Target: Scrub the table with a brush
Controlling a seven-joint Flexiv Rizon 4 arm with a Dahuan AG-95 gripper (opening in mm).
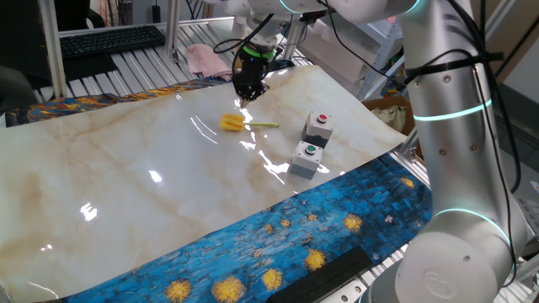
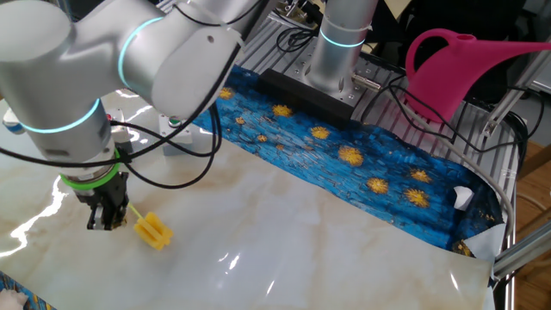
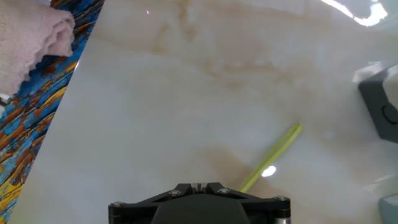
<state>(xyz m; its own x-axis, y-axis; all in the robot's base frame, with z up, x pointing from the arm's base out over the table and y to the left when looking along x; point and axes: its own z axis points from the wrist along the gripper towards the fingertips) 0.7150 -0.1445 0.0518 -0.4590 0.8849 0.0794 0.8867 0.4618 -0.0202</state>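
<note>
The brush [image 1: 232, 123] lies flat on the cream marble table [image 1: 126, 177], yellow head to the left, thin green handle pointing right. My gripper [image 1: 247, 99] hangs just behind it, fingers shut with nothing between them. In the other fixed view the gripper [image 2: 103, 222] stands just left of the brush [image 2: 153, 231], beside the handle's end. In the hand view my shut fingertips [image 3: 198, 185] sit at the bottom edge, and the brush handle [image 3: 273, 155] runs up to the right from beside them; the head is hidden.
Two grey button boxes, one red-topped [image 1: 317, 126] and one green-topped [image 1: 306, 158], stand right of the brush. A blue cloth with yellow swirls [image 1: 295, 236] borders the table. A pink towel [image 3: 31, 43] lies off the far edge. A pink watering can [image 2: 465, 60] sits behind.
</note>
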